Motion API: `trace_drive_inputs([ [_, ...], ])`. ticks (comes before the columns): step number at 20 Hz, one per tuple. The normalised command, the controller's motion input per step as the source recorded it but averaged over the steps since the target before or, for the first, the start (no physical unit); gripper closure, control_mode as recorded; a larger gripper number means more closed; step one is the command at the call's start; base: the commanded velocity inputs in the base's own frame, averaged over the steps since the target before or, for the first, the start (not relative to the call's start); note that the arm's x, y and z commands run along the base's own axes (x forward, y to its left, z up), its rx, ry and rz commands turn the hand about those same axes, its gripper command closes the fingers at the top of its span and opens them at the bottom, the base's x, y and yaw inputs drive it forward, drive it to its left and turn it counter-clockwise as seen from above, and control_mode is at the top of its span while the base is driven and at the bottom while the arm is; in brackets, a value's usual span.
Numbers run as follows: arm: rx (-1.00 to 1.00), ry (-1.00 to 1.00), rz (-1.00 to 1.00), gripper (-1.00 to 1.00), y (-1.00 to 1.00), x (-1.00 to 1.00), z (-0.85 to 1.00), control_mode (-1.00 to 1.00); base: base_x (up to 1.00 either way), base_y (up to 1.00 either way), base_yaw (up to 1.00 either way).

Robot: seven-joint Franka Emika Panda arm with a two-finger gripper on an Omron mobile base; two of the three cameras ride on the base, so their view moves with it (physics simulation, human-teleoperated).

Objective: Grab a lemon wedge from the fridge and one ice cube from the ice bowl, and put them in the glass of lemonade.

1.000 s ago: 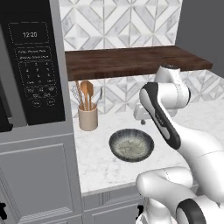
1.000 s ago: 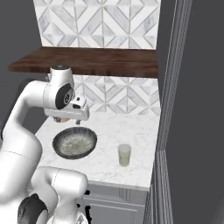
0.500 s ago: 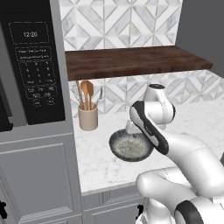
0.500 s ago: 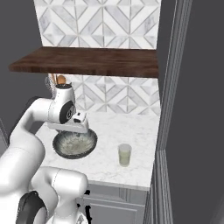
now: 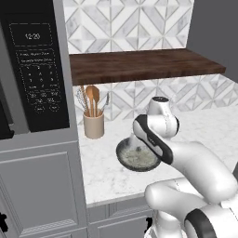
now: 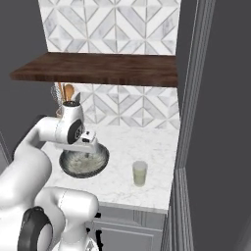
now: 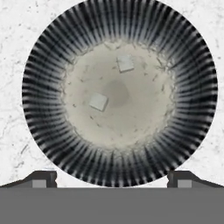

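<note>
Gripper point(image 7: 112, 179) hanging directly over ice bowl point(image 7: 52, 57), jaws spread wide, pinching nothing; two ice cubes point(image 7: 98, 101) lying apart on bowl floor; glass of lemonade point(image 6: 140, 173) standing on marble counter point(image 6: 147, 147) just beside bowl.

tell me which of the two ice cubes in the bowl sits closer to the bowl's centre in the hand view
The lower-left ice cube. It lies just beside the darker centre of the ice bowl, while the other ice cube sits further up, near where the pale floor meets the ribbed wall.

A white Franka arm point(image 5: 186, 158) of smooth rounded links, with dark bands at its joints and small dark tips on its jaws.
</note>
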Motion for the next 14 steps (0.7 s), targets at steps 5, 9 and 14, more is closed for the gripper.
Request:
trace_drive_inputs([
  [5,0.0,0.19,0.01,-1.0,0.2,0.04,-0.54,-1.0,0.0,0.0,0.0],
  [9,0.0,0.07,0.0,-1.0,0.01,0.05,-0.32,-1.0,0.0,0.0,0.0],
  [14,0.0,0.0,0.0,-1.0,0.02,0.17,-0.15,-1.0,0.0,0.0,0.0],
])
